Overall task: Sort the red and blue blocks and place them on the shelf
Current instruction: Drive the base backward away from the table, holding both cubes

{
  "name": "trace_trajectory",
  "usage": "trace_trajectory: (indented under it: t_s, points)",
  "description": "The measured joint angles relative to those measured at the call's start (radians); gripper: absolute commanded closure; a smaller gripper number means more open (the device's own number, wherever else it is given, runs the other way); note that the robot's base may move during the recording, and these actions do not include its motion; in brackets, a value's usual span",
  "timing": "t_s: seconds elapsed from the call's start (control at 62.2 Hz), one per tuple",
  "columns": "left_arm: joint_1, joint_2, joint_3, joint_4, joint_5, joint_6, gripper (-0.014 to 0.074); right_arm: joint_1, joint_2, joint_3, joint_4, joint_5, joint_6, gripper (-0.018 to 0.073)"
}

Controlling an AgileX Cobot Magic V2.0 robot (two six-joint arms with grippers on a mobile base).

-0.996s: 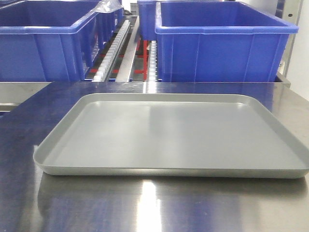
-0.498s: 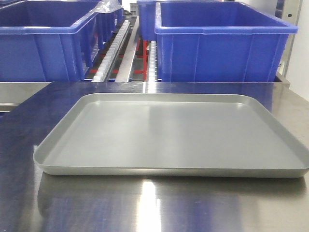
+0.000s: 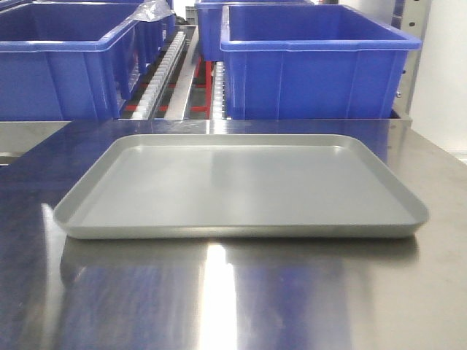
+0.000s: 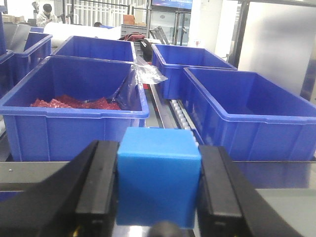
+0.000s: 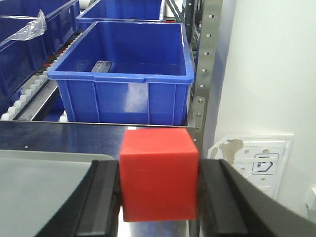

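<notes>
**A:** How far along?
**B:** Both picked, neither placed; left jaws closed tight on the blue block (image 4: 159, 182); right jaws clamped on the red block (image 5: 159, 178); both held over the table (image 3: 219, 299), short of the shelf (image 3: 171, 69).
**A:** Count?
**B:** One red, one blue; one grey tray (image 3: 241, 186); at least four bins (image 4: 256, 123).

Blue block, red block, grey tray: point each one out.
blue block (image 4: 159, 177): left wrist view, middle of its front face.
red block (image 5: 159, 173): right wrist view, middle of its front face.
grey tray (image 3: 241, 231): front-facing view, near rim.
</notes>
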Motion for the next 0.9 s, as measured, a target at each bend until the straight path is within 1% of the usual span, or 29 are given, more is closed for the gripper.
trace_trajectory:
  t_s: [0.9]
  points:
    - [0.0,0.0,0.0,0.0,0.0,0.0,0.0315,0.0,0.0,0.0,0.0,0.0,0.0,0.0209]
